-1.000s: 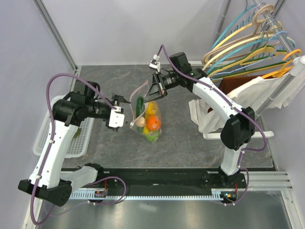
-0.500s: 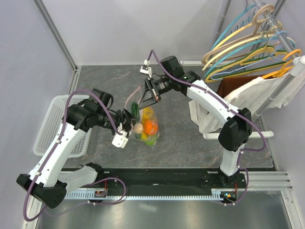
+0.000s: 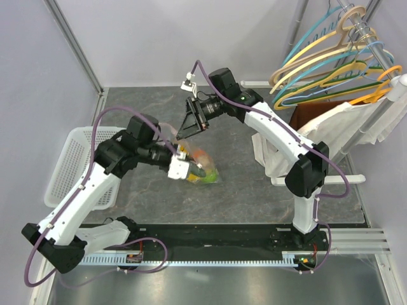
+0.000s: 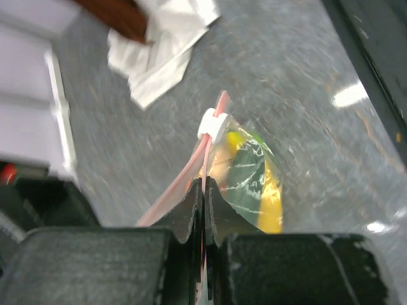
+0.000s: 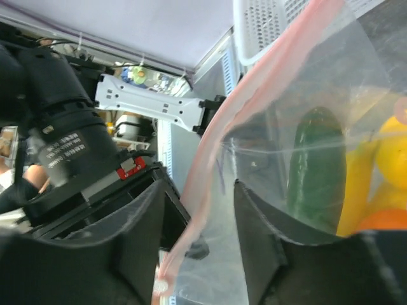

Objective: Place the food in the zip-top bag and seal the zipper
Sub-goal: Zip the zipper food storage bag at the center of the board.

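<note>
Zip-top bag [image 3: 205, 173] holding food [image 4: 245, 178], zipper [image 4: 200, 155] pinched in left claw [image 4: 203, 185], strip running through half-open right claw [image 5: 198, 194].

The zip-top bag [image 4: 251, 175] is clear, its zipper [image 4: 187, 175] pink with a white slider [image 4: 213, 124]. The food [image 5: 316, 165] inside shows dark green, yellow and orange. The table [image 3: 254, 184] is mottled grey. At left, the basket [image 3: 67, 166] is white mesh.

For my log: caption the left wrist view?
Left gripper shut on the zipper near its white slider, food inside the bag.
</note>
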Robot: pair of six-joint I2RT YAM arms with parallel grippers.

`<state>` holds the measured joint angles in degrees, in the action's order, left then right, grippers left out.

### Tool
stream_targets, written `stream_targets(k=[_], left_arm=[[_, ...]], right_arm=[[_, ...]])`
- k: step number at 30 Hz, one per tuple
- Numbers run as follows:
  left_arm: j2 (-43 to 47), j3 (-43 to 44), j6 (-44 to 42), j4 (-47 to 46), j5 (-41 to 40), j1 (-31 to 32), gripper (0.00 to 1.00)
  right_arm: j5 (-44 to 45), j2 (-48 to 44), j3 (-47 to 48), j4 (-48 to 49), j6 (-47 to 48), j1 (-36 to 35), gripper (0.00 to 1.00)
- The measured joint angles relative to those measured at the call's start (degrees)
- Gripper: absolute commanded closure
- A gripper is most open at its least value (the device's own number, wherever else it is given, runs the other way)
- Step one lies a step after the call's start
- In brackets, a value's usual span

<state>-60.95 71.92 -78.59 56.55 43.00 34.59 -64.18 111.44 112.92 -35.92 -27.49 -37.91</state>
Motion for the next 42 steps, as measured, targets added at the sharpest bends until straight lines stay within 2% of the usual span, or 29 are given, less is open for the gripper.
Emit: stream_targets(k=[7,11,16,21,25,30,37,41,42], left_arm=[[-2.9,1.7,30.9,-13.4,-8.6,-0.4,0.98],[-3.2,1.0,41.6,-17.3,-13.0,-1.4,0.98],[-5.1,0.9,52.3,-20.7,-15.1,-2.4,0.98],[-7.0,1.8,59.5,-22.7,-16.0,-2.4,0.98],[-10.1,4.8,63.7,-24.0,-16.0,-2.4,0.98],[-11.3,5.4,66.9,-24.5,-15.4,-2.4,0.98],[-13.2,7.0,69.3,-24.6,-13.7,-2.3,0.98],[-14.4,7.6,70.2,-24.6,-12.3,-2.3,0.98],[-14.6,7.6,70.3,-24.6,-12.1,-2.3,0.98]], right_arm=[[5.0,-0.3,4.2,-3.0,4.3,5.9,0.48],[8.8,-1.7,4.3,-5.4,8.5,9.0,0.48],[15.0,-6.2,3.5,-8.0,15.4,9.4,0.45],[18.4,-16.0,-3.3,-8.4,22.2,10.2,0.50],[20.6,-26.1,-13.9,-6.9,27.4,10.7,0.51],[23.1,-36.6,-29.2,-0.5,30.0,10.5,0.52],[26.0,-37.4,-32.8,5.2,34.0,8.0,0.50],[28.8,-37.4,-33.4,7.1,39.0,4.3,0.53],[29.3,-37.4,-33.8,7.7,40.1,3.5,0.57]])
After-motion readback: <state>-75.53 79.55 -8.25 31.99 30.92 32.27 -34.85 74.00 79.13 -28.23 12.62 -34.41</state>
